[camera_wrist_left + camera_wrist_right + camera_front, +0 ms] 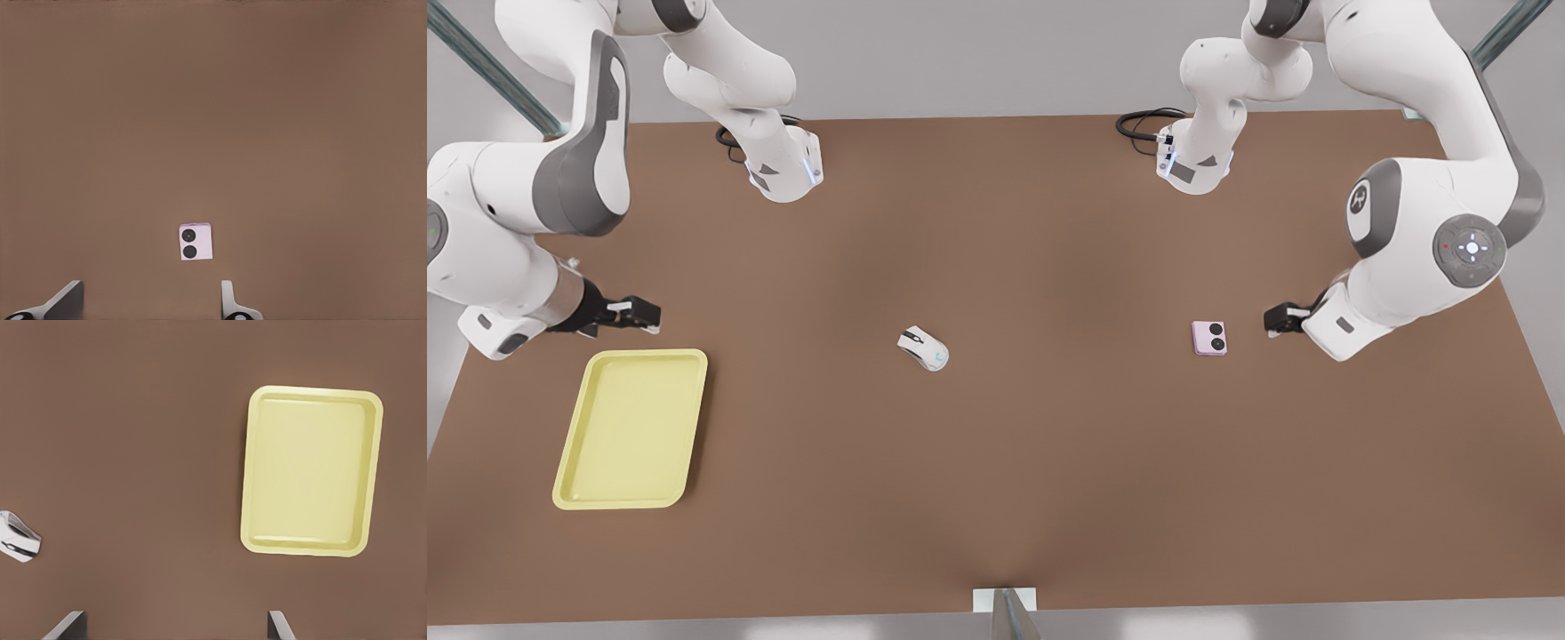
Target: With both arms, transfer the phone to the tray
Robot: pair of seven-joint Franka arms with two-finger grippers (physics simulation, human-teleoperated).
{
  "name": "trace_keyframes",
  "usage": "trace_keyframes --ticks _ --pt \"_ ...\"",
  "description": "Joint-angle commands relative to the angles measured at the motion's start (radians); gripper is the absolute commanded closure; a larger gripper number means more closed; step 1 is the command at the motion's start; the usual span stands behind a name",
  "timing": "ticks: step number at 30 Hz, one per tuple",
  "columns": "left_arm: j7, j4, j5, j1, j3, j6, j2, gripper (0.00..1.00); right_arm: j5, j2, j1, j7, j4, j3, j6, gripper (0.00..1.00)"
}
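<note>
The pale pink phone (1209, 338) lies flat on the brown table toward the front view's right, its two black circles facing up. My left gripper (1272, 320) hovers just beside it on that side, open and holding nothing. In the left wrist view the phone (196, 241) sits a short way beyond the spread fingers (227, 300). The yellow tray (631, 427) rests at the front view's left, with nothing in it. My right gripper (645, 316) hangs open just behind the tray's far edge. The tray (310, 470) lies ahead of that gripper in the right wrist view.
A white computer mouse (923, 348) lies near the table's middle, between phone and tray, and the mouse (19, 537) is also in the right wrist view. Black cables (1143, 123) coil by the arm bases at the back. A metal post (1005, 613) stands at the front edge.
</note>
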Motion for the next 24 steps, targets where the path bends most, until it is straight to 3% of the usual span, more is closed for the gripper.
trace_keyframes --ticks 1,4,7,11,14,24 --pt "0.011 0.0 -0.003 0.0 0.001 0.038 0.001 0.0 -0.005 0.007 0.006 0.143 0.025 0.001 0.028 0.0" --pt "0.008 -0.041 -0.023 -0.003 -0.002 0.061 -0.002 0.0 0.012 0.018 -0.005 0.145 0.05 -0.005 0.035 0.0" --pt "0.008 -0.541 -0.043 -0.005 0.0 0.562 -0.154 0.0 0.007 0.013 -0.016 0.145 0.059 -0.008 0.027 0.0" --pt "0.008 -0.766 -0.046 -0.005 0.001 0.838 -0.135 0.0 0.009 0.015 -0.022 0.145 0.082 -0.012 0.025 0.0" --pt "0.008 -0.857 -0.047 -0.003 0.001 0.973 -0.098 0.0 0.016 0.018 -0.031 0.143 0.081 -0.015 0.028 0.0" --pt "0.009 -0.96 -0.047 0.0 0.004 1.092 -0.002 0.0 0.01 0.039 -0.03 0.145 0.084 -0.015 0.028 0.0"
